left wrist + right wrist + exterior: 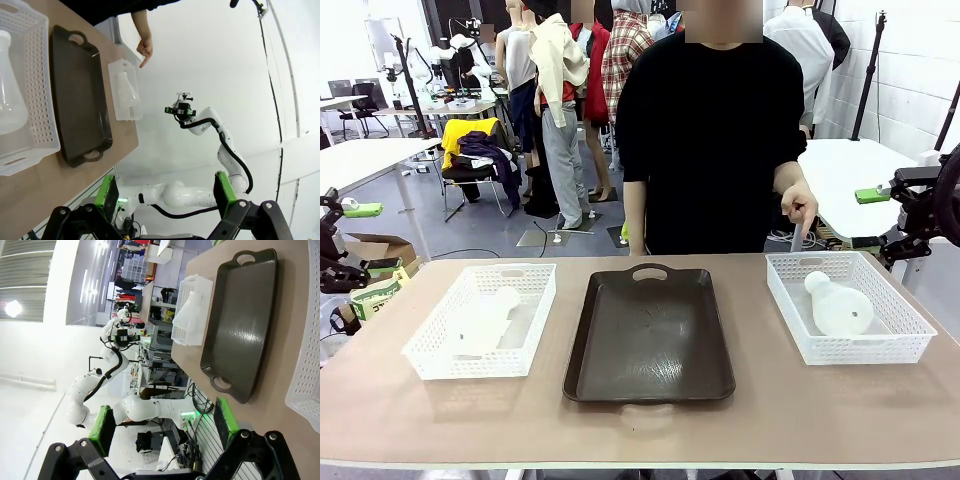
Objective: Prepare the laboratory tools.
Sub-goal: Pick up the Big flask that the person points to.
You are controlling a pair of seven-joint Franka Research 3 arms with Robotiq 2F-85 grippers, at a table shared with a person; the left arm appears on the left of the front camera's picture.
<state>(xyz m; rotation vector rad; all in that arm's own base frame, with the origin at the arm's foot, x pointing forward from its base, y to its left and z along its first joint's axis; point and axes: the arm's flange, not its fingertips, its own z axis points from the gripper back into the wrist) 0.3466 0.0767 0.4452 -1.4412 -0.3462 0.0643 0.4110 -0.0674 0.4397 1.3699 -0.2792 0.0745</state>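
Both sets of jaws spread wide and empty, left gripper [166, 195] and right gripper [164, 425] alike, out past the ends of the table [770, 420]. Take the person's hand [798, 205], finger down at the right basket [910, 345], as the likely cue: probably begin with the right flask [840, 305]. Lies on its side in there, neck toward the far wall, well ahead of and below the right gripper's jaws, off their line. Swing over first, then come straight down inside the basket walls. Turn the wrist so the pads straddle the neck or the shoulder just under it, not the wide base. Close gently: smooth, round, likely to roll. Lift clear of the rim before crossing to the tray [650, 340], probably the place to stand it upright. Leave the left flask [485, 320], on its side in the left basket [460, 365] well ahead of the left gripper's jaws, for later.
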